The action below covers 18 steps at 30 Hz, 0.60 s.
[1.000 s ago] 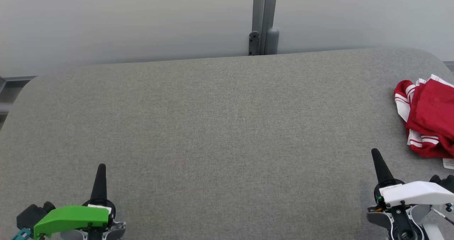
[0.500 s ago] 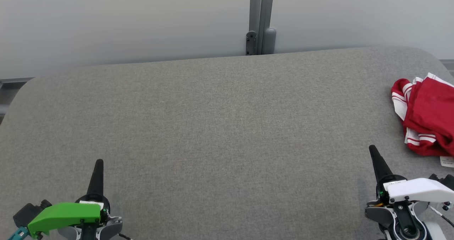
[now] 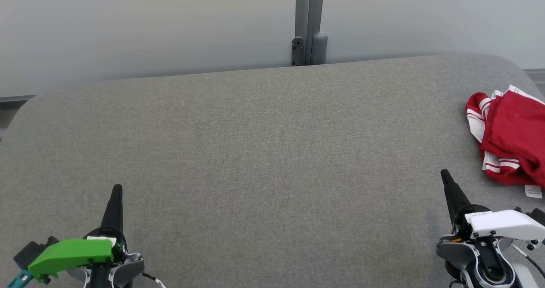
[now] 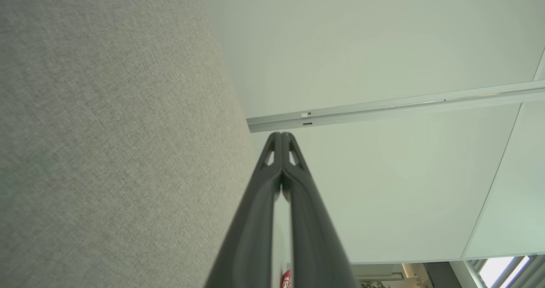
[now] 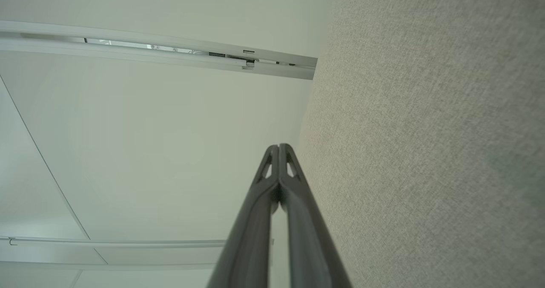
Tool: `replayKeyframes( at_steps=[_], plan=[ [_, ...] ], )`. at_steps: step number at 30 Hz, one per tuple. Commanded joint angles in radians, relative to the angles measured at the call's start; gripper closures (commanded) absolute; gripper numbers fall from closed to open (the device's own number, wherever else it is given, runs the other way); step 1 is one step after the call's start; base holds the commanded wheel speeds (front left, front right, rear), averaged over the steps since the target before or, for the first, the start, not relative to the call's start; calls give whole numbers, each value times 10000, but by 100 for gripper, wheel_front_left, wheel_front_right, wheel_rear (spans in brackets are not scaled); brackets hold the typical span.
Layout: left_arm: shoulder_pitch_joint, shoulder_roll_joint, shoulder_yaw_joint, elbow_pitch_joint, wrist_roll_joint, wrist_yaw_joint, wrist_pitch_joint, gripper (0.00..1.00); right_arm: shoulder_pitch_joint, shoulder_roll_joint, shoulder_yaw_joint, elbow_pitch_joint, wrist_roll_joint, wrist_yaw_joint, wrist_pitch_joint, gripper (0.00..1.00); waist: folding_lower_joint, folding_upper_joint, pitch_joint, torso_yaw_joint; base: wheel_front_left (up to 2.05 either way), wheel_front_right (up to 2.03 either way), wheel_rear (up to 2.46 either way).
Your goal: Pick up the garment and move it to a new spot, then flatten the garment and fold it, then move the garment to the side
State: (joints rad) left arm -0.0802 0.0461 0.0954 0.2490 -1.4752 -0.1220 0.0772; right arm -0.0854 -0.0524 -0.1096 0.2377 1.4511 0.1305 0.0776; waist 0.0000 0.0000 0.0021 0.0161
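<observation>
The garment, red with white stripes, lies folded at the far right of the grey fabric surface, running off the head view's right edge. A small white tag sticks out at its near side. My right gripper is shut and empty at the lower right, a short way to the left of and nearer than the garment. At the lower left my left gripper is shut and empty, far from the garment. Both wrist views show the fingertips pressed together, in the left wrist view and in the right wrist view.
A pale wall with a grey vertical post stands behind the surface's far edge. The surface has rounded corners at the far left and far right.
The head camera has shifted, so the whole scene has slid slightly left and the grippers sit a little higher in the picture. Both grippers stay shut and the garment lies as before.
</observation>
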Motion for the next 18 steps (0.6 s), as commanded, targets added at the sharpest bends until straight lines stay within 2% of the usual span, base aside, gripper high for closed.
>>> replayKeyframes(
  at_steps=[1,18],
  plan=[
    [-195,63,60,-49,-200,-46,59,100,-128,-15,-32,10,232,5,71,100,0,0,0,-12,0,0,0],
    [-365,70,202,-49,-1363,-114,371,100,-285,23,-60,84,1585,4,397,100,0,0,9,-150,0,0,0]
  ],
)
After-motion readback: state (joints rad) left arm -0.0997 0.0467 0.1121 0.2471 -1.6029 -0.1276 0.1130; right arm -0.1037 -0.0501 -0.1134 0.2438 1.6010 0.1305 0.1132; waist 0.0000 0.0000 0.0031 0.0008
